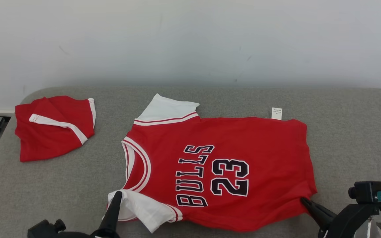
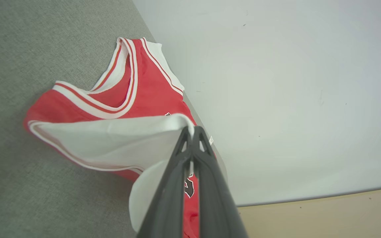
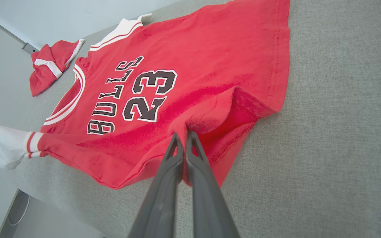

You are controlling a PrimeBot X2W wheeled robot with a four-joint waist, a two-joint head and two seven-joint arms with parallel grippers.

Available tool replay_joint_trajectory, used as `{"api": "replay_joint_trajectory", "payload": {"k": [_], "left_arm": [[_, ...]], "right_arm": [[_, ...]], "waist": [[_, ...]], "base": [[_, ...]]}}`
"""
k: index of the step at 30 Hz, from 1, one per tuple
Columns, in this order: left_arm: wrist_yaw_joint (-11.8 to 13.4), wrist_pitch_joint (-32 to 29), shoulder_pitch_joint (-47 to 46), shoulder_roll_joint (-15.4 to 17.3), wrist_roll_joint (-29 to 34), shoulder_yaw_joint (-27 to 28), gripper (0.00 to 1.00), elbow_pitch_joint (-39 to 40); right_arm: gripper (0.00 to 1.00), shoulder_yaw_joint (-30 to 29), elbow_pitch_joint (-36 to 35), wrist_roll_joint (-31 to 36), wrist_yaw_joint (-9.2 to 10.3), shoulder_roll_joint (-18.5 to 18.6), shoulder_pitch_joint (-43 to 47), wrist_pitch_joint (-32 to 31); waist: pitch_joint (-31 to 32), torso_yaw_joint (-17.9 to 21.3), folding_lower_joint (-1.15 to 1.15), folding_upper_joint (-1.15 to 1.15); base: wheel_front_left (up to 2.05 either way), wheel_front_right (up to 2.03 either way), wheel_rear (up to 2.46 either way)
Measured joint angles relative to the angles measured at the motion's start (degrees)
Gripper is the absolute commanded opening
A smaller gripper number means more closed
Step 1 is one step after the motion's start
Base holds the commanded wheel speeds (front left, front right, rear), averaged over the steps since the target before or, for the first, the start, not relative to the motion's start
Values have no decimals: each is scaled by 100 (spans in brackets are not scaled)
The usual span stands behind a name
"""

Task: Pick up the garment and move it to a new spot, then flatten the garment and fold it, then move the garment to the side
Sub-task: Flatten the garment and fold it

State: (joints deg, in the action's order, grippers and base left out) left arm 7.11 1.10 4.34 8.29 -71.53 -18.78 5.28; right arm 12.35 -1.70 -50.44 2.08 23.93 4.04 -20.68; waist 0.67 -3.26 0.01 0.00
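Note:
The garment (image 1: pixel 243 142) is a red jersey with white sleeves and "BULLS 23" in black print, lying spread on the grey table (image 1: pixel 349 132) with its neck to the left. My left gripper (image 1: pixel 117 195) is shut on the near white sleeve (image 2: pixel 117 138), which is lifted a little off the surface. My right gripper (image 1: pixel 304 200) is shut on the near hem corner of the garment (image 3: pixel 207 115), where the red cloth is bunched up between the fingertips.
A second red piece of clothing with white trim (image 1: pixel 53 127) lies folded at the table's far left. A small white label (image 1: pixel 276 113) sticks out at the jersey's far edge. A pale wall (image 1: pixel 190 39) stands behind the table. The table's near edge (image 3: pixel 61 201) is close below the garment.

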Motion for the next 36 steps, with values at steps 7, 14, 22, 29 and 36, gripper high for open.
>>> {"api": "replay_joint_trajectory", "payload": {"k": [7,14,22,29,36], "left_arm": [[1,0,-460,-132,169,45,0,-398],[2,15,-955,-265,326,155,0,-903],[27,54,-1548,-387,513,172,0,-1470],[42,89,-1963,-458,606,149,0,-1873],[42,88,-2319,-495,671,105,0,-2297]], "right_arm": [[0,-156,88,-98,125,-104,-298,35],[0,-231,382,-100,224,-291,-822,85],[0,-145,913,-33,296,-385,-1203,83],[0,-62,1273,124,333,-442,-1367,104],[0,33,1588,254,354,-491,-1515,136]], "waist": [[-112,65,0,0],[-270,119,0,0],[-423,180,0,0],[-493,201,-1,0],[-531,243,-1,0]], "base": [[0,0,0],[0,0,0],[0,0,0],[0,0,0],[0,0,0]]}}
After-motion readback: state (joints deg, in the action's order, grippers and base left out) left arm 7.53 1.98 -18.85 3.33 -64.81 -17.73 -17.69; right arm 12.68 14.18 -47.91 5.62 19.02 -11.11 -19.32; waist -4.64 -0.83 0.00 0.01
